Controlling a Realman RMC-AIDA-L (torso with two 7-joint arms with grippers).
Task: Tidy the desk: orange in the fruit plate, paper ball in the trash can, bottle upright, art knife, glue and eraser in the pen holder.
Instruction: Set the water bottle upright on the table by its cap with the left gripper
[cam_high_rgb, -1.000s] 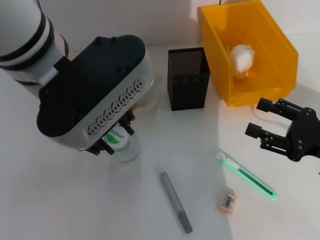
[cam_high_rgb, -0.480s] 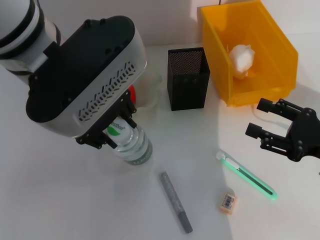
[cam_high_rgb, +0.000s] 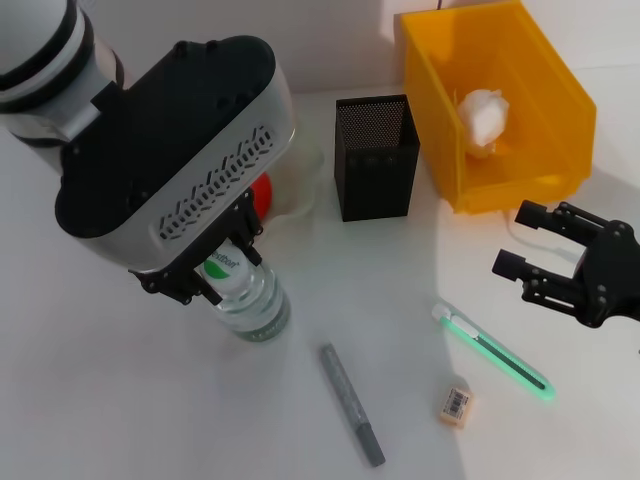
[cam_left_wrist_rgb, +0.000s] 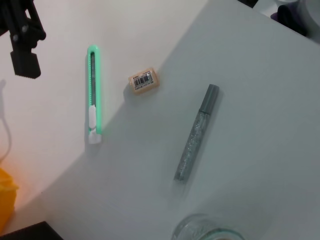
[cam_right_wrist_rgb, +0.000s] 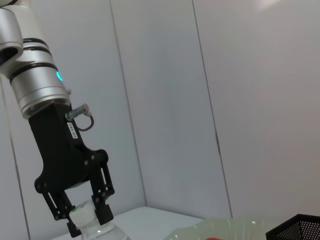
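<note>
here the left claw (cam_high_rgb: 222, 283) is clamped on the white cap of the bottle (cam_high_rgb: 252, 305), a clear one with a green label standing near the table's middle, and letting go off-balance could topple it, while the right claw (cam_high_rgb: 548, 262) hovers spread and empty by the right edge.

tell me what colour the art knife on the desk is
The art knife is bright translucent green with a white end, clearest in the left wrist view.
</note>
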